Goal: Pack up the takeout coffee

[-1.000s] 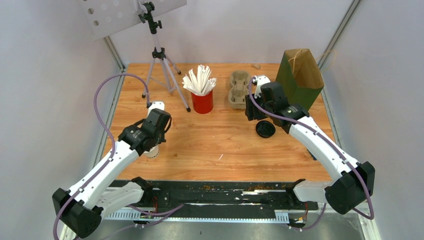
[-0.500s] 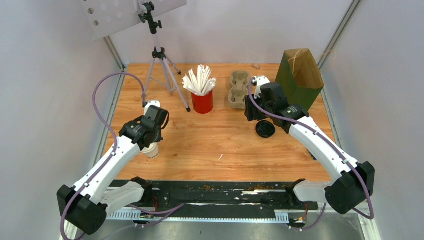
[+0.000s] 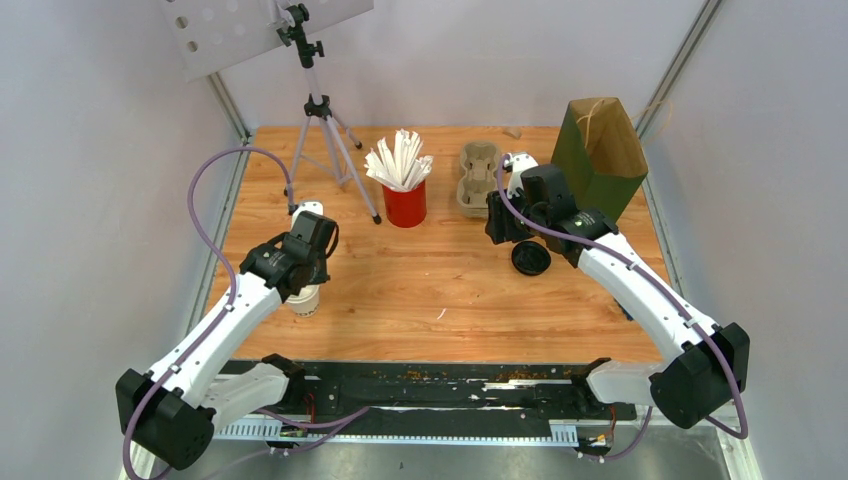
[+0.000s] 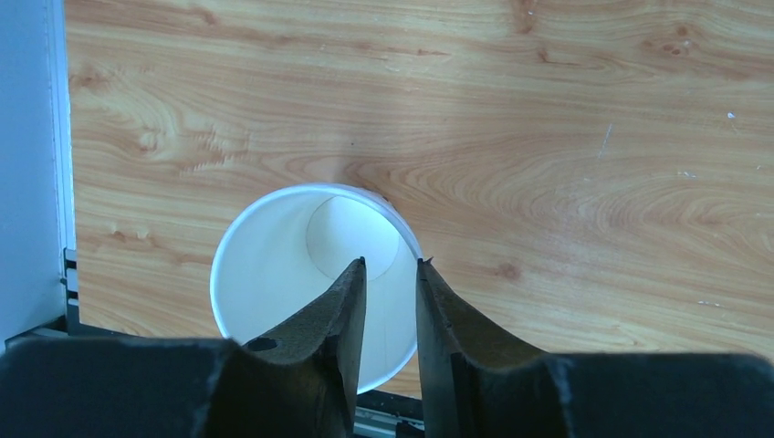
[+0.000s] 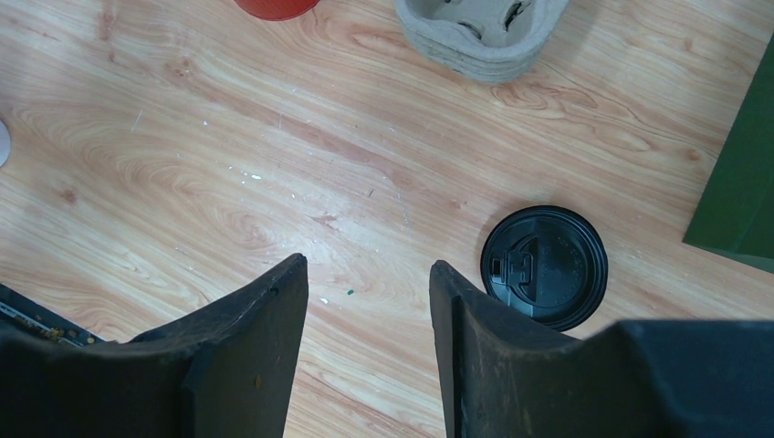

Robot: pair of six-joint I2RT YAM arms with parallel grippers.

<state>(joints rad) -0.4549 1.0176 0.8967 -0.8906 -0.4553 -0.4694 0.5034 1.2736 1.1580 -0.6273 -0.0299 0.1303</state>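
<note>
My left gripper (image 4: 391, 266) is standing narrowly open, seemingly astride the rim of the lidless cup (image 4: 274, 265), near the table (image 4: 548, 137) edge. Lifting askew risks tipping it. My right gripper (image 5: 367, 269) is hovering wide and empty, with the lid (image 5: 544, 266) lying beside it, so closing here misses.

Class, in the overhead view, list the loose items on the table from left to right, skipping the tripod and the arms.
white paper cup → red cup of straws → pulp tray → black lid → green paper bag
</note>
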